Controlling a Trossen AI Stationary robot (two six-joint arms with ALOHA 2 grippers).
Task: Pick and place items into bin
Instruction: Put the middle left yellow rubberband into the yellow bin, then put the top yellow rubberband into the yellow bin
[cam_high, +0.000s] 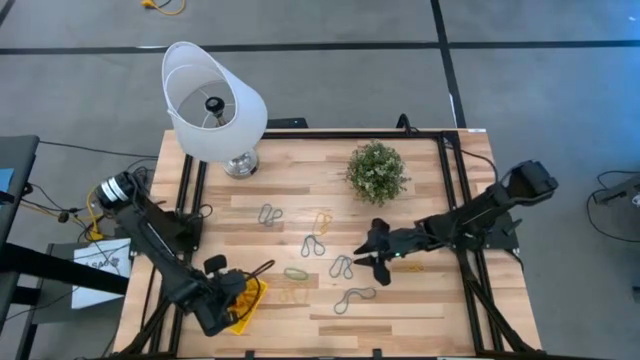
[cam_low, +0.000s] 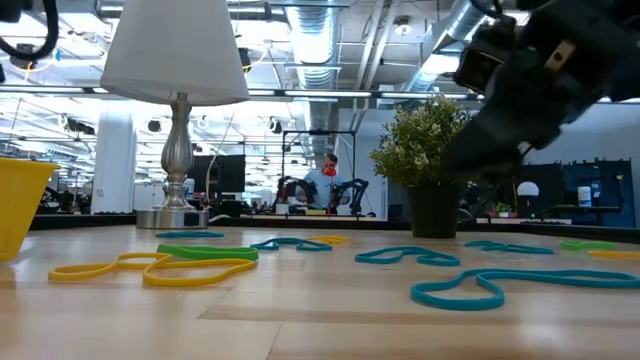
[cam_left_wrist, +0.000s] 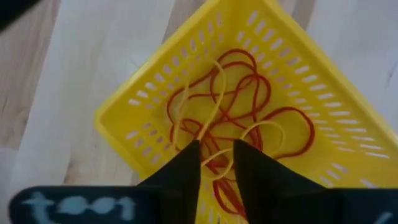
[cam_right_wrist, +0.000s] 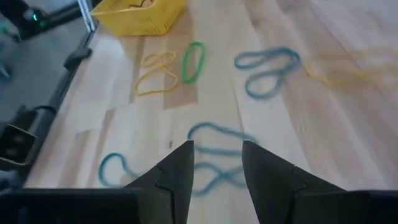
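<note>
The yellow bin sits at the table's near left; in the left wrist view the bin holds red and yellow loops. My left gripper hovers over it, fingers slightly apart, holding nothing that I can see. Several loops lie flat on the table: grey ones, a green one and yellow ones. My right gripper is open above a teal-grey loop at mid-table.
A lamp with a white shade stands at the far left and a small potted plant at the far middle. Dark frame rails run along the table's sides. A person shows far behind the table.
</note>
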